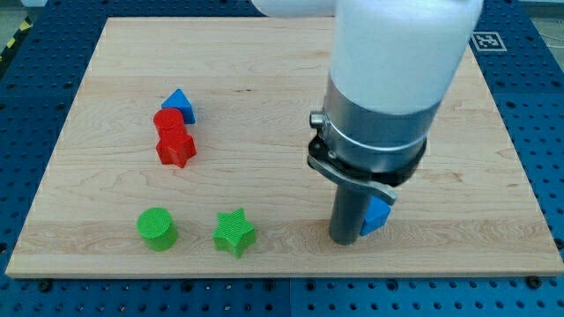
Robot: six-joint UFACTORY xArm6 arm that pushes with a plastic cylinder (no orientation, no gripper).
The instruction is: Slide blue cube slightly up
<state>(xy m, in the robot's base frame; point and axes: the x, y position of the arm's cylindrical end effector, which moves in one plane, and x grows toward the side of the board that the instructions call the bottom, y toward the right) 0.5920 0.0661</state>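
Resting on the desk point(291, 97) at about 5 o'clock from its centre, my tip point(345, 239) touches or nearly touches the blue cube point(378, 214), which sits at the tip's 2 o'clock, half hidden behind the rod. No claw is fitted; nothing is held. Judged step: lining up for the push. Next move calls for shifting the tip to the cube's 6 o'clock, then a short stroke toward 12. Arm stands upright, its white body overhanging the scene. Well apart at 9 to 10 o'clock: blue triangle point(180, 103), red cylinder point(167, 121), red star point(175, 148), green cylinder point(157, 228), green star point(234, 232).
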